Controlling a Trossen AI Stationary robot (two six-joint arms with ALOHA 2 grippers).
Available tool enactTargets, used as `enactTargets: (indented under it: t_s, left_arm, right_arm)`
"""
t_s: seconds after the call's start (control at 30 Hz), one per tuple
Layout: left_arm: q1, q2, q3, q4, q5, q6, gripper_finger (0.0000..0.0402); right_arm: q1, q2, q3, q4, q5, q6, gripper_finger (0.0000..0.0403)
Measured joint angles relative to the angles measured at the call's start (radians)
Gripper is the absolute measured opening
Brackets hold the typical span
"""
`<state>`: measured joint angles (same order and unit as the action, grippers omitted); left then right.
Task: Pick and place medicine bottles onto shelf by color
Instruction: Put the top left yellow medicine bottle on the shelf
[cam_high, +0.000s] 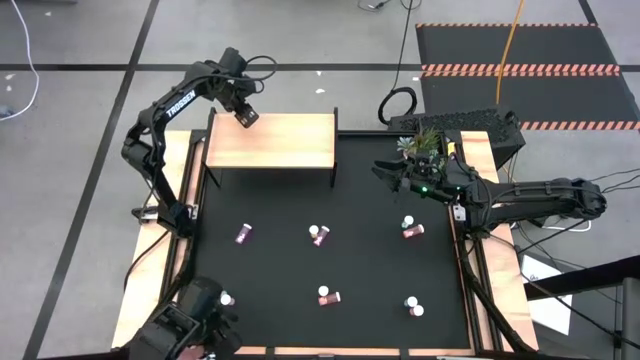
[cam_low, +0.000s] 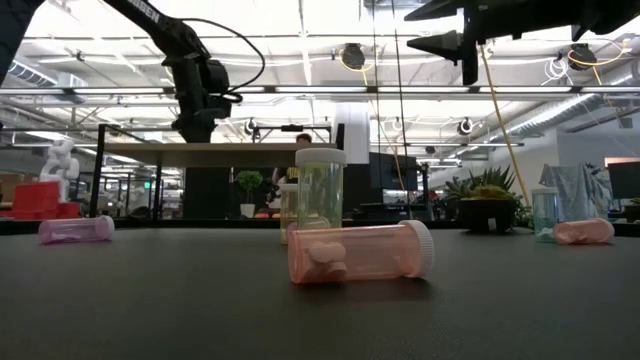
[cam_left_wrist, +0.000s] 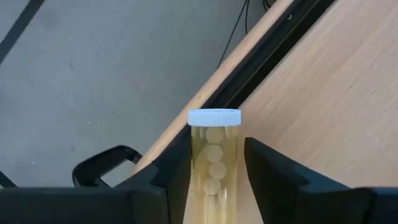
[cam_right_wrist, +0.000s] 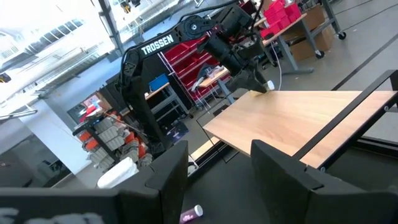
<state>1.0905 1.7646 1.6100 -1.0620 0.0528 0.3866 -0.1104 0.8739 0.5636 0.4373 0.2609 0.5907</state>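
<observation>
Light-wood shelf (cam_left_wrist: 336, 93): my left gripper (cam_left_wrist: 214, 177) pinched one yellowish white-capped bottle (cam_left_wrist: 214, 155) above its corner. Lowering it upright, clear of the edge, seemed best. My right gripper (cam_right_wrist: 217, 177) waited spread.

The left arm rises from its base at the surface's left edge, folds at the elbow and reaches to the far left corner of the shelf (cam_high: 270, 141), where the left gripper (cam_high: 246, 117) points down with a yellowish bottle (cam_left_wrist: 214, 163) lying between its jaws, both fingers (cam_left_wrist: 272, 174) close alongside the bottle's body. The right arm stretches in level from the right side, its right gripper (cam_right_wrist: 219, 167) well above the surface with jaws parted and nothing between them.
</observation>
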Motion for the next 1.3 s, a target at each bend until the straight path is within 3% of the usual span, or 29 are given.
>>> enactTargets:
  t_s: [0.33,0.57,0.77,0.9,1.03,1.3]
  left_arm:
    - [-0.006,0.000,0.000,0.014,0.000,0.000,0.0081]
    - [-0.006,-0.028,0.000,0.009,0.016,-0.034,0.0093]
    - [-0.006,-0.158,0.000,0.018,0.141,-0.093,0.0091]
    - [-0.015,-0.280,0.000,0.072,0.385,-0.220,0.0091]
    - [-0.092,-0.380,0.000,0.207,0.541,-0.361,0.0091]
    - [-0.388,-0.448,0.000,0.582,0.543,-0.586,0.0091]
  right_arm:
    - [0.000,0.000,0.000,0.007,0.000,0.000,0.0169]
    - [0.000,0.000,0.000,0.007,0.000,0.000,0.0169]
    - [-0.017,0.064,0.040,0.002,-0.034,-0.021,0.0169]
    - [-0.050,0.196,0.169,0.007,-0.110,-0.091,0.0170]
    - [-0.085,0.345,0.335,0.016,-0.171,-0.193,0.0186]
    - [-0.125,0.549,0.556,0.155,-0.267,-0.227,0.0246]
